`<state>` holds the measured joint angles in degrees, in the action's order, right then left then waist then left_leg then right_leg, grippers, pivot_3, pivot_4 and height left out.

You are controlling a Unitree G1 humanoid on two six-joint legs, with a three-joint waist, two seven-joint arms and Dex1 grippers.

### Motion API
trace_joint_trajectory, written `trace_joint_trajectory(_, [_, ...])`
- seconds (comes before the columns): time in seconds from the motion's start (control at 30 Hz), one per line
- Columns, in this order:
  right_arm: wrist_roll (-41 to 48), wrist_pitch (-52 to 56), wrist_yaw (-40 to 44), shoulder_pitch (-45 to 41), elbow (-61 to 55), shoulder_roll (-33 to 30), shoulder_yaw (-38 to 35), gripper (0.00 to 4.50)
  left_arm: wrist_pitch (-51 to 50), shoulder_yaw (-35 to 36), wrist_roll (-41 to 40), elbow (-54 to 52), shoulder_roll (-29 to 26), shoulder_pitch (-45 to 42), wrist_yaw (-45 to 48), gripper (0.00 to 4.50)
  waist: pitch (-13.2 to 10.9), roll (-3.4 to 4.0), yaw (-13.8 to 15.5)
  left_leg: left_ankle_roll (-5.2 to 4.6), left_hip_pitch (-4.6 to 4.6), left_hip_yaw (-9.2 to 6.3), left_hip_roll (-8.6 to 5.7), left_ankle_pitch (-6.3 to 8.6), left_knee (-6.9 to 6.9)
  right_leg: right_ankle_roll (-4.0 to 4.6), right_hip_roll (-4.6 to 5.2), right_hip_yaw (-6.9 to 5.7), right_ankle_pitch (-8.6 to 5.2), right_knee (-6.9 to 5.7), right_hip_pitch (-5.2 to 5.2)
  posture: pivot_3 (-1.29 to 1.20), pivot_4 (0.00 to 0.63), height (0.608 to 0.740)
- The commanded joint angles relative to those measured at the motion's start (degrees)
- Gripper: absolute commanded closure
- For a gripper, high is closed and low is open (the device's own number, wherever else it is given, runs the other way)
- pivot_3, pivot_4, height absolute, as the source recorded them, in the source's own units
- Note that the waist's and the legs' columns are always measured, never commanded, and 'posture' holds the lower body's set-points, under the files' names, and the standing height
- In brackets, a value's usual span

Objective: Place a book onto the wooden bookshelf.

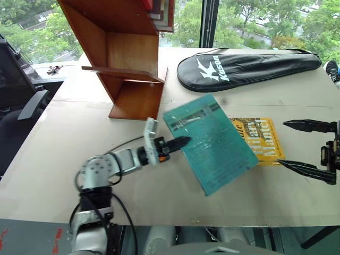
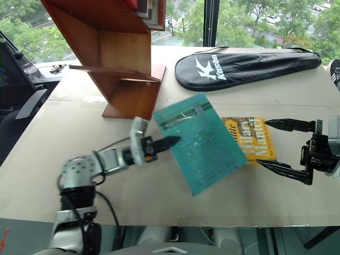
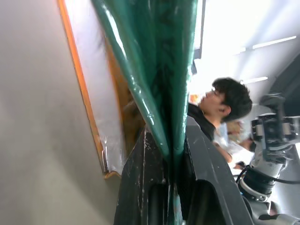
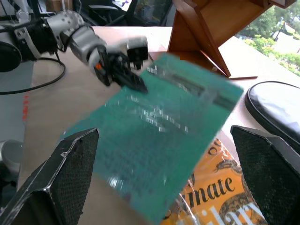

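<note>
The teal-green book (image 1: pixel 212 144) hangs tilted just above the table, its glossy cover facing up. My left gripper (image 1: pixel 183 142) is shut on the book's left edge, and the left wrist view shows the black fingers (image 3: pixel 140 187) pinching the green cover (image 3: pixel 159 70). The reddish-brown wooden bookshelf (image 1: pixel 125 56) stands at the back left of the table, behind the book. My right gripper (image 1: pixel 304 146) stands open at the table's right side, apart from the book, with nothing between its fingers.
A yellow book (image 1: pixel 263 141) lies flat, partly under the teal one. A black racket bag (image 1: pixel 247 66) lies across the back right. A black office chair (image 1: pixel 18 101) stands off the table's left edge. A person (image 3: pixel 225 108) appears in the left wrist view.
</note>
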<state>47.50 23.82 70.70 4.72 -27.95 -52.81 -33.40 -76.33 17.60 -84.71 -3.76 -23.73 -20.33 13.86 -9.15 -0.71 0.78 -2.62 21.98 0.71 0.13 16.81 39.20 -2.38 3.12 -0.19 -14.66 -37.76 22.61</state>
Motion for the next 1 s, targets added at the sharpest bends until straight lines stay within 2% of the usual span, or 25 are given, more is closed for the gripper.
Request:
trace_joint_trajectory(0.03, [-0.5, -1.7, -1.0, -2.9, 1.8, 0.5, 1.7, 0.00, 1.1, 2.2, -6.4, -9.2, -5.4, -1.8, -0.6, 4.49, 0.0, -0.01, 0.2, 0.00, 0.02, -0.01, 0.00, 0.00, 0.00, 0.00, 0.02, 0.00, 0.00, 0.03, 0.00, 0.00, 0.150, 0.740])
trace_joint_trajectory(0.07, [-0.8, -2.1, -1.1, -4.1, 2.8, 0.8, 2.5, 0.00, 2.1, 3.0, -9.2, -11.0, -8.6, -3.7, -1.7, 4.49, 0.0, -0.02, 0.2, 0.00, 0.03, 0.00, -0.01, 0.00, 0.01, 0.00, 0.05, 0.00, 0.00, 0.05, -0.01, 0.00, 0.150, 0.740])
trace_joint_trajectory(0.13, [-1.0, -2.6, -1.5, -6.3, 4.4, 1.4, 3.7, 0.00, 3.2, 3.8, -8.5, -16.0, -14.8, -7.4, -0.6, 4.49, -0.2, -0.27, 0.2, 0.00, 0.06, -0.03, -0.03, 0.00, 0.01, 0.01, 0.07, -0.03, 0.00, 0.08, 0.00, 0.00, 0.150, 0.740])
trace_joint_trajectory(0.2, [-1.0, -3.1, -2.2, -9.0, 6.2, 2.1, 4.7, 0.00, 4.8, 4.0, -4.5, -20.7, -20.7, -12.1, 3.5, 4.49, -0.2, -0.26, 0.1, 0.01, 0.14, -0.10, -0.03, 0.00, 0.01, 0.02, 0.06, -0.10, 0.00, 0.10, 0.06, 0.00, 0.150, 0.740])
trace_joint_trajectory(0.23, [-0.2, -3.1, -2.9, -11.1, 7.6, 2.7, 4.6, 0.00, 6.4, 3.5, -2.3, -21.6, -23.7, -17.4, 4.8, 4.49, -0.2, -0.25, 0.1, 0.02, 0.17, -0.09, -0.05, 0.00, 0.00, 0.02, 0.05, -0.10, 0.00, 0.13, 0.09, 0.00, 0.150, 0.740])
trace_joint_trajectory(0.33, [0.0, -3.9, -3.0, -15.5, 12.1, 3.6, 4.4, 0.00, 14.8, -2.6, 12.6, -24.7, -32.3, -32.3, 13.2, 4.49, -0.3, -0.30, 0.1, 0.02, 0.26, -0.09, -0.09, -0.01, 0.01, 0.02, 0.00, -0.15, 0.00, 0.20, 0.13, 0.00, 0.150, 0.740])
trace_joint_trajectory(0.37, [-0.4, -4.4, -2.4, -16.5, 13.7, 3.6, 4.5, 0.00, 19.6, -6.6, 20.8, -25.9, -35.3, -35.6, 16.4, 4.49, -0.3, -0.29, 0.0, 0.03, 0.33, -0.09, -0.12, -0.01, -0.01, 0.01, -0.06, -0.17, 0.00, 0.28, 0.15, 0.00, 0.150, 0.740])
trace_joint_trajectory(0.5, [-2.5, -6.5, -0.7, -19.6, 18.3, 3.9, 6.5, 0.00, 35.1, -20.6, 46.0, -25.3, -44.8, -43.6, 27.8, 4.49, -0.2, 0.15, 0.0, 0.02, 0.08, 0.29, -0.23, -0.01, -0.44, -0.05, -0.31, -0.03, -0.02, 0.65, 0.08, 0.00, 0.150, 0.740])
trace_joint_trajectory(0.57, [-2.9, -7.2, -0.2, -21.6, 19.9, 4.2, 7.7, 0.00, 38.5, -25.2, 54.6, -23.3, -48.1, -46.8, 31.9, 4.49, -0.4, 0.10, -0.1, 0.01, 0.02, 0.36, -0.20, -0.02, -0.57, -0.08, -0.31, 0.05, -0.03, 0.64, 0.08, 0.00, 0.150, 0.740])
trace_joint_trajectory(0.63, [-3.6, -8.3, 0.2, -23.3, 21.2, 4.6, 8.8, 0.00, 39.0, -28.6, 60.4, -21.3, -51.2, -48.8, 36.5, 4.49, -0.4, 0.11, -0.2, 0.01, 0.12, 0.33, -0.09, -0.01, -0.58, -0.07, -0.48, 0.06, -0.03, 0.65, 0.17, 0.00, 0.150, 0.740])
trace_joint_trajectory(0.73, [-4.3, -9.9, 0.5, -25.7, 23.2, 5.5, 9.8, 0.00, 45.3, -31.7, 71.5, -17.8, -55.9, -47.4, 41.0, 4.49, -0.5, 0.10, -0.7, 0.00, 0.11, 0.50, -0.07, -0.01, -0.69, -0.09, -0.56, 0.17, -0.04, 0.56, 0.38, 0.00, 0.150, 0.740])
trace_joint_trajectory(0.93, [-5.8, -12.7, 0.1, -26.9, 24.6, 8.1, 10.9, 0.00, 51.3, -35.8, 90.3, -11.4, -59.6, -45.0, 47.3, 4.49, -0.5, 0.07, -0.5, -0.01, 0.94, 0.49, -0.04, -0.01, -0.25, -0.17, -0.56, 0.07, -0.07, 0.38, 0.97, 0.00, 0.150, 0.740])
trace_joint_trajectory(1.0, [-6.3, -13.4, 0.2, -27.4, 25.1, 8.7, 11.3, 0.00, 52.4, -36.1, 93.8, -10.4, -60.0, -42.5, 49.3, 4.49, -0.5, 0.04, -0.5, -0.03, 0.98, 0.52, -0.04, 0.00, -0.09, -0.28, -0.51, 0.09, -0.14, 0.26, 0.97, 0.00, 0.150, 0.740])
